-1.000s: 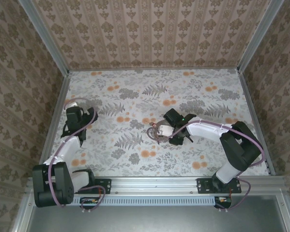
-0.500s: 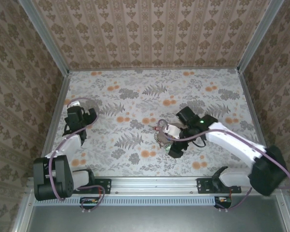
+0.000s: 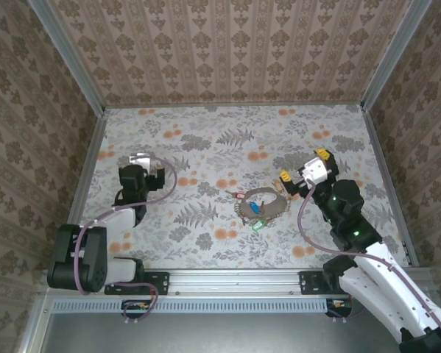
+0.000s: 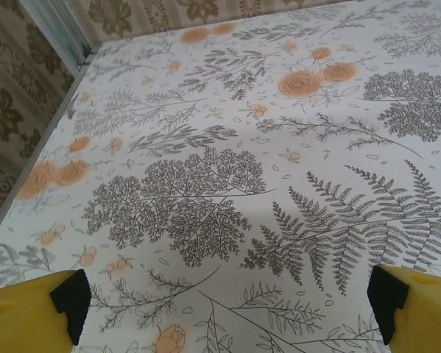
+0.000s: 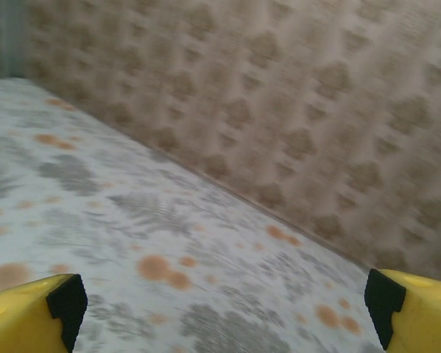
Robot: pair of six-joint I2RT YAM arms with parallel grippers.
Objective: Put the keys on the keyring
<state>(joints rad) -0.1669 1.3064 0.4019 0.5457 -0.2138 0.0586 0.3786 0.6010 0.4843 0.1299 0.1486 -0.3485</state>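
Right gripper (image 3: 303, 165), jaws spread, hangs near keyring (image 3: 244, 211) and keys (image 3: 255, 207).

This is a robot test cell in a lab, dressed to look domestic. The counter (image 3: 205, 140) wears a floral print and the walls (image 3: 235, 51) patterned wallpaper, yet bare aluminium posts (image 3: 64, 51) frame the booth. The left arm (image 3: 115, 219) and right arm (image 3: 347, 215) are bolted to a metal rail (image 3: 235, 279).
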